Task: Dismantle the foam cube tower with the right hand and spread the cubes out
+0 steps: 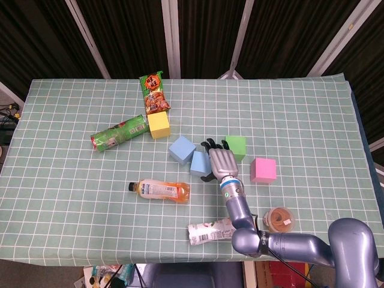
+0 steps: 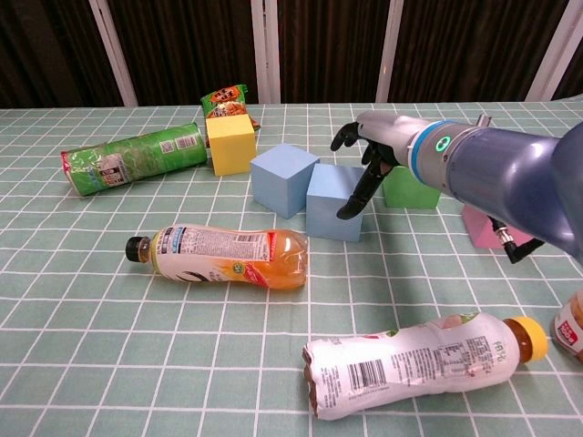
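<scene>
Right hand [image 1: 221,162] [image 2: 373,146] is out over the table on an extended arm, palm down, fingers [image 2: 353,196] spread and angled downward, nothing in its grasp. Wrist shows a lit green ring in the chest view. The forearm runs back toward the table's near edge. Left arm and hand appear in neither view.

yellow cube [image 1: 159,126], two blue cubes [image 1: 182,149], green cube [image 1: 236,144], pink cube [image 1: 263,170] scattered flat.

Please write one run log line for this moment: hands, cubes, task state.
right hand: open, over right blue cube, contact unclear | left hand: not in view | tower: none standing, cubes all on table | blue cubes: touching
</scene>
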`<state>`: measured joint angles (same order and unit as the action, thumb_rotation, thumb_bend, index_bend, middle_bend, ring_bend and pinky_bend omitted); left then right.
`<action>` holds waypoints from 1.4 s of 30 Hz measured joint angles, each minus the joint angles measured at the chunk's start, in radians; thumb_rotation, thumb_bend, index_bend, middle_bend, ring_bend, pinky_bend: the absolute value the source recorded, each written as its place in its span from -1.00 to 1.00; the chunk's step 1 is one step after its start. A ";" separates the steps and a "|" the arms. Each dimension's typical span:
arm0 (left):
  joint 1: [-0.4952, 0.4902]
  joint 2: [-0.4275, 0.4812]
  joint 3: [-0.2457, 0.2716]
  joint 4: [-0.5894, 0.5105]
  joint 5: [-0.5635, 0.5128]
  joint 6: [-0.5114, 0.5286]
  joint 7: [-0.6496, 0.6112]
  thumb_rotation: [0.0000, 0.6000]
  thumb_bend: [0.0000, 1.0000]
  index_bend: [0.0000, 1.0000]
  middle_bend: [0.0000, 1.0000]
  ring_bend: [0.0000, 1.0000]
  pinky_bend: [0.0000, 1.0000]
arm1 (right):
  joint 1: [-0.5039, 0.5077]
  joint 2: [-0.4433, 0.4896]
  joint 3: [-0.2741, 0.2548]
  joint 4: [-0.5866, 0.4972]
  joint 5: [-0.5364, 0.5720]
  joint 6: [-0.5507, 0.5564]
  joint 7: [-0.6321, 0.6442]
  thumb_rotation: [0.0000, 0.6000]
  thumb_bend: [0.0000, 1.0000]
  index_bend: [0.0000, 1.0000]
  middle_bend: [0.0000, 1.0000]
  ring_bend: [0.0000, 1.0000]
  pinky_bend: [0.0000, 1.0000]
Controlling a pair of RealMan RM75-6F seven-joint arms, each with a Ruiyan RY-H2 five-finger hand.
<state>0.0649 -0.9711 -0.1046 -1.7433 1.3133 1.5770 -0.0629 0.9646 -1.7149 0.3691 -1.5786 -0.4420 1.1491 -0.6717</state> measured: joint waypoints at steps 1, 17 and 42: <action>0.000 0.000 -0.001 0.000 -0.002 0.000 0.001 1.00 -0.70 -0.63 -1.00 -1.00 -1.00 | 0.003 -0.004 -0.004 0.007 0.002 -0.003 -0.005 1.00 -0.88 -0.59 -0.74 -0.54 -1.00; -0.001 0.001 -0.005 0.002 -0.009 -0.006 0.002 1.00 -0.70 -0.61 -1.00 -1.00 -1.00 | 0.004 -0.095 -0.019 0.089 -0.090 0.092 0.029 1.00 -0.21 0.42 0.25 0.46 -0.35; -0.009 -0.009 -0.001 -0.010 -0.002 -0.013 0.038 1.00 -0.70 -0.60 -1.00 -1.00 -1.00 | -0.295 0.314 -0.107 -0.297 -0.348 0.134 0.238 1.00 -0.21 0.41 0.18 0.31 -0.47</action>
<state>0.0561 -0.9805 -0.1054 -1.7530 1.3113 1.5642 -0.0245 0.6700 -1.4011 0.2616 -1.8753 -0.7897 1.2827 -0.4335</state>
